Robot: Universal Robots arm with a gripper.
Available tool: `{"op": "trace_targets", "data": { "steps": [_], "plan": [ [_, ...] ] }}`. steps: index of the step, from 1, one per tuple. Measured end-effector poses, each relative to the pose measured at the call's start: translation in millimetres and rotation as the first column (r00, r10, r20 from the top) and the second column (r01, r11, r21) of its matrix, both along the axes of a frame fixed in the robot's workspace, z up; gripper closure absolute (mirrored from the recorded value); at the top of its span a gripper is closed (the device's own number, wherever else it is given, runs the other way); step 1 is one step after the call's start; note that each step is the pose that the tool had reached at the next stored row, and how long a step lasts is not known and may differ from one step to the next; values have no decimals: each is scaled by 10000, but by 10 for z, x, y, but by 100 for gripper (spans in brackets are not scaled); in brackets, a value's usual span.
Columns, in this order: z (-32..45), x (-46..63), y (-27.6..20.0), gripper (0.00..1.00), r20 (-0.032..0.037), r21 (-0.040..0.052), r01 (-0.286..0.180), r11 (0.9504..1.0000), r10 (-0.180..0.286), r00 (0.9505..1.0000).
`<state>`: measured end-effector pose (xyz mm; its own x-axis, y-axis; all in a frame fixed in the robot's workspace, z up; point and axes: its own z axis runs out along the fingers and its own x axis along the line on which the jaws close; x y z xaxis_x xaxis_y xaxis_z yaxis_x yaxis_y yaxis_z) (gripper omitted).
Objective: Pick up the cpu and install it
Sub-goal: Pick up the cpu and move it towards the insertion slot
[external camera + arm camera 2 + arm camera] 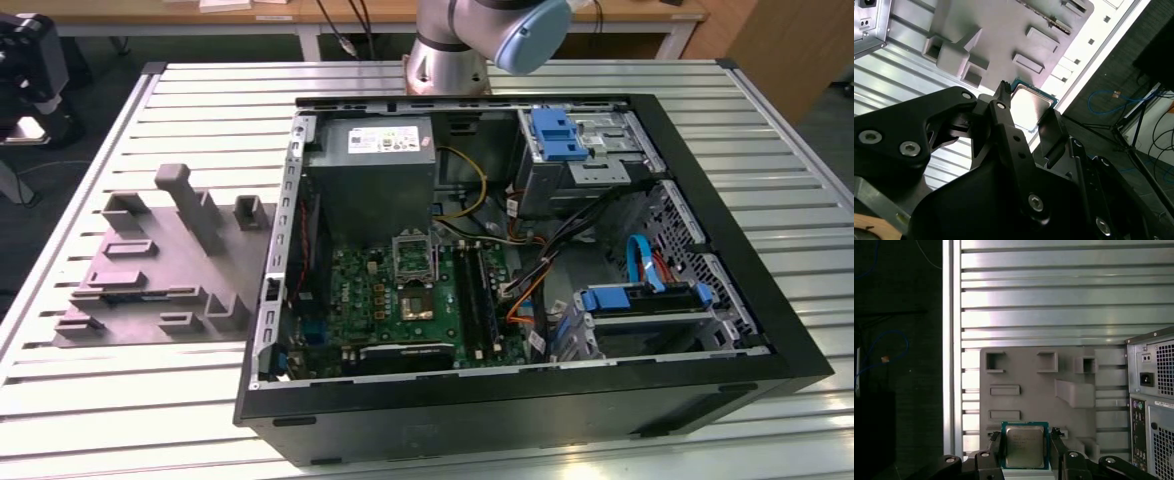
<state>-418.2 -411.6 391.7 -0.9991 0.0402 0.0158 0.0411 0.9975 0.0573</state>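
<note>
Black fingers (995,446) of the gripper (1025,441) clamp two opposite edges of the cpu (1025,450). In both wrist views the chip hangs between them with its silvery top facing the cameras, clear above the grey fixture plate (1034,405). The plate lies on the slatted metal table (1054,300) just beside the back panel of the computer case (1154,405), and in the exterior view the arm (461,40) stands at the table's far edge behind the open case, its blue-capped joint turned toward the exterior view's right.
</note>
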Motion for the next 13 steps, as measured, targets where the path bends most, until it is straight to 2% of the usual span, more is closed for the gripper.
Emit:
{"op": "trace_targets", "data": {
  "steps": [10, 11, 12, 13],
  "plan": [
    [0, 20, 0, 53, 0, 0, 0, 10000, 0, 10000],
    [0, 34, 0, 53, 0, 0, 0, 10000, 0, 10000],
    [0, 120, 0, 53, 0, 0, 0, 10000, 0, 10000],
    [0, 121, 0, 53, -1, 0, 0, 10000, 0, 10000]
  ]
}}
